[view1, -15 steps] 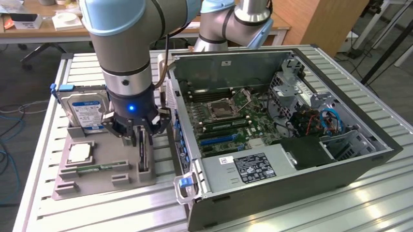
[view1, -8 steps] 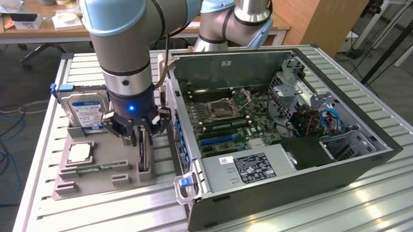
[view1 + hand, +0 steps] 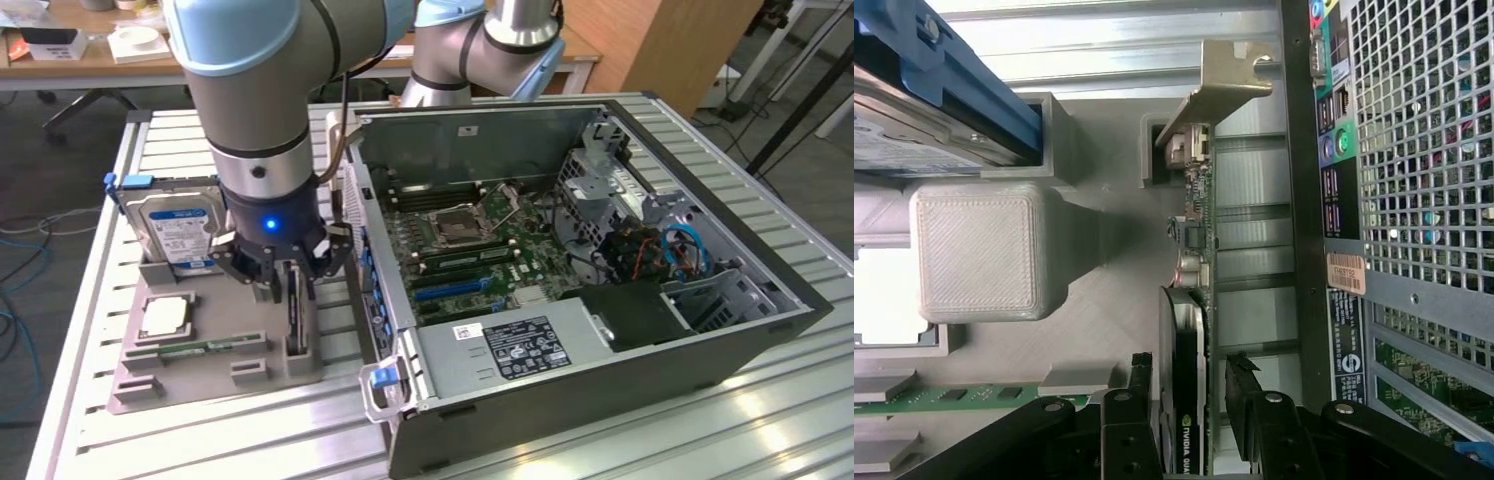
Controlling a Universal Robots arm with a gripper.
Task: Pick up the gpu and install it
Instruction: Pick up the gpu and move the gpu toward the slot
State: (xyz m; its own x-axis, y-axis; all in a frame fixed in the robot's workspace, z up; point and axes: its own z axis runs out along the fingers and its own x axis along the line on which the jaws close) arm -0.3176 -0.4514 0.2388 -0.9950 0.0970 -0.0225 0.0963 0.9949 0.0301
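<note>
The gpu [image 3: 296,322] is a thin black card standing on edge in a slot of the grey holder [image 3: 200,375], beside the computer case. In the wrist view the gpu [image 3: 1192,250] ends in a silvery bracket [image 3: 1226,88]. My gripper [image 3: 295,278] hangs straight down over the card and is open. Its black fingers [image 3: 1141,385] straddle the gpu, one on each side, and a narrow gap shows at the finger on the case side. The gripper [image 3: 1190,365] holds nothing.
The open computer case [image 3: 747,335] lies at the exterior view's right, with its motherboard [image 3: 467,235] exposed. The grey holder also carries a blue-labelled hard drive [image 3: 176,225], a processor chip [image 3: 163,316] and a green memory stick [image 3: 207,348]. Everything rests on a slatted metal table [image 3: 747,440].
</note>
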